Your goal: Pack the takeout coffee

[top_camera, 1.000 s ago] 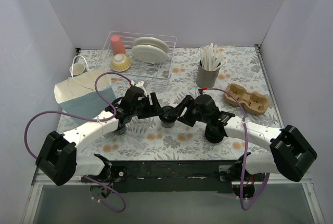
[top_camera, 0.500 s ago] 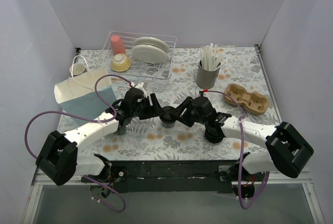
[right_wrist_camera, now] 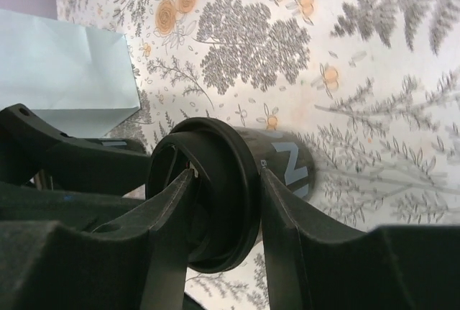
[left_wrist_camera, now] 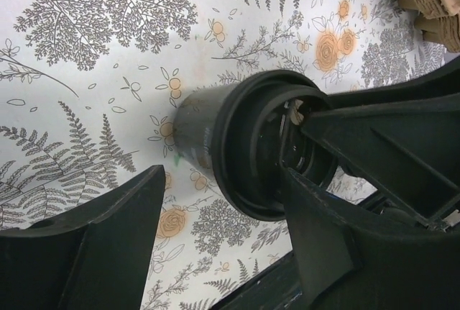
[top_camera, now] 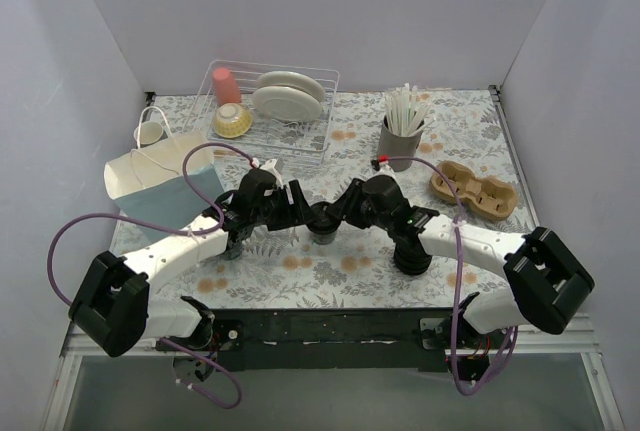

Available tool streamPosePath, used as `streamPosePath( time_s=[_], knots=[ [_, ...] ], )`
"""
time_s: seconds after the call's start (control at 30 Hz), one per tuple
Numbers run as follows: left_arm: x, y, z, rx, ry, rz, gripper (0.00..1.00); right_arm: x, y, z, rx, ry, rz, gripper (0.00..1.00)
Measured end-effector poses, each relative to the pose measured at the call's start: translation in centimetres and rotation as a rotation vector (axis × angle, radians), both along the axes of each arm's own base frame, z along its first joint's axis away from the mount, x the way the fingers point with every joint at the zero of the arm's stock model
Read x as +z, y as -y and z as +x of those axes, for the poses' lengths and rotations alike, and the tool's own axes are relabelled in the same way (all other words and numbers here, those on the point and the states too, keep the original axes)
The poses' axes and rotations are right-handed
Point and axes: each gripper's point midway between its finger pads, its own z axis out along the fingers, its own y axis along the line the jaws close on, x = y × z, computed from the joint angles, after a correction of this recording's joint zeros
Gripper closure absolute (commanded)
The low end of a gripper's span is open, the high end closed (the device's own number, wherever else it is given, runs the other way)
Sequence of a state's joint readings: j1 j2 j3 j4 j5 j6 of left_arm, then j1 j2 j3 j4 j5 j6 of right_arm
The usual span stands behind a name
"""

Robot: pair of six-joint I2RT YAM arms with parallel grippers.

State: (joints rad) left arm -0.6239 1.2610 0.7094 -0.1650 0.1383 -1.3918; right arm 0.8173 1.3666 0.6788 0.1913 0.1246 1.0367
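The takeout coffee (top_camera: 322,221) is a small clear, greyish cup with a black lid, standing on the floral table between both arms. It also shows in the left wrist view (left_wrist_camera: 244,152) and in the right wrist view (right_wrist_camera: 237,180). My right gripper (right_wrist_camera: 226,173) is shut on its lid rim, with one finger in the lid's recess and the other outside. From above, the right gripper (top_camera: 342,211) sits just right of the cup. My left gripper (left_wrist_camera: 219,180) is open, with its jaws wide apart beside the cup and not touching it. From above, the left gripper (top_camera: 300,211) sits just left of the cup.
A white and blue paper bag (top_camera: 160,183) lies at the left. A cardboard cup carrier (top_camera: 474,191) is at the right. A black stack of lids (top_camera: 411,256) stands under the right arm. A grey holder of white sticks (top_camera: 400,133) and a dish rack (top_camera: 272,111) stand at the back.
My right arm has swung a little left and away from me, bringing its gripper in on the cup's lid. The left arm and the cup have hardly moved.
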Motion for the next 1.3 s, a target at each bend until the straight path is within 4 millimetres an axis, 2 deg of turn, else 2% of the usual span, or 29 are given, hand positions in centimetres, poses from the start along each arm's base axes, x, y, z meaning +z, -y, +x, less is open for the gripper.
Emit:
streamPosePath(
  time_s=[0.13,0.37,0.6,1.0,1.23,1.3],
  knots=[
    [0.4,0.0,0.2,-0.012,0.000,0.021,0.34,0.6,-1.5,1.3,0.113,0.072,-0.080,0.62],
    [0.4,0.1,0.8,-0.019,-0.017,0.029,0.35,0.7,-2.7,1.1,0.247,0.133,-0.117,0.62],
    [0.3,0.0,0.9,-0.030,-0.044,-0.001,0.37,0.7,-2.9,1.3,0.307,0.163,-0.113,0.62],
    [0.9,-0.9,2.2,-0.001,-0.054,-0.058,0.37,0.6,-2.8,1.8,0.383,0.177,-0.045,0.62],
    [-0.3,-0.3,1.9,-0.026,-0.090,-0.077,0.38,0.5,-2.9,1.7,0.408,0.177,-0.032,0.62],
    [-0.6,-0.3,1.7,-0.029,-0.100,-0.082,0.42,0.4,-2.8,1.7,0.410,0.174,-0.029,0.62]
  ],
)
